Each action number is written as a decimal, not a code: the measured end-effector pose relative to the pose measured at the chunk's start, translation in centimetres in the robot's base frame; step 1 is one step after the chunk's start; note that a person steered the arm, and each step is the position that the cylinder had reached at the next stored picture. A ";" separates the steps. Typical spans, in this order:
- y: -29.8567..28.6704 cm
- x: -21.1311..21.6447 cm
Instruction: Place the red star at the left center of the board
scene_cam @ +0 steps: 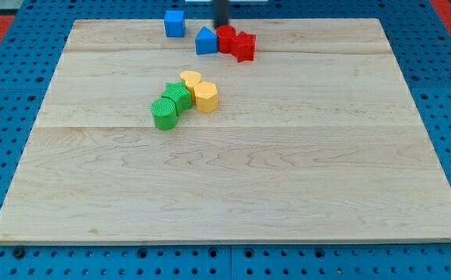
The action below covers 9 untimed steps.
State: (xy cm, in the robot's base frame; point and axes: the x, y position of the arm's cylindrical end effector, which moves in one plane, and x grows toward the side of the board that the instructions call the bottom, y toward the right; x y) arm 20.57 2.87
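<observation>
Two red blocks sit touching near the view's top centre. The right one (pixel 243 47) looks like the red star. The left one (pixel 225 37) looks rounder. My tip (pixel 221 26) is blurred and stands just above the rounder red block, at or very near its top edge, up and left of the red star. A blue pointed block (pixel 206 41) touches the rounder red block on its left. The wooden board's left centre (pixel 54 101) lies far to the view's left of the star.
A blue cube (pixel 174 23) stands alone at the view's top, left of my tip. Near the board's middle left, two yellow blocks (pixel 190 80) (pixel 205 97) and two green blocks (pixel 177 95) (pixel 164 113) form a tight cluster.
</observation>
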 end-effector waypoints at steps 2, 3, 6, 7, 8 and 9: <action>3.6 3.5; -1.9 6.8; -10.8 12.0; -6.4 10.1; -8.7 9.4; -15.4 9.4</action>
State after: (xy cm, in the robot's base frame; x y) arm 29.95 -12.55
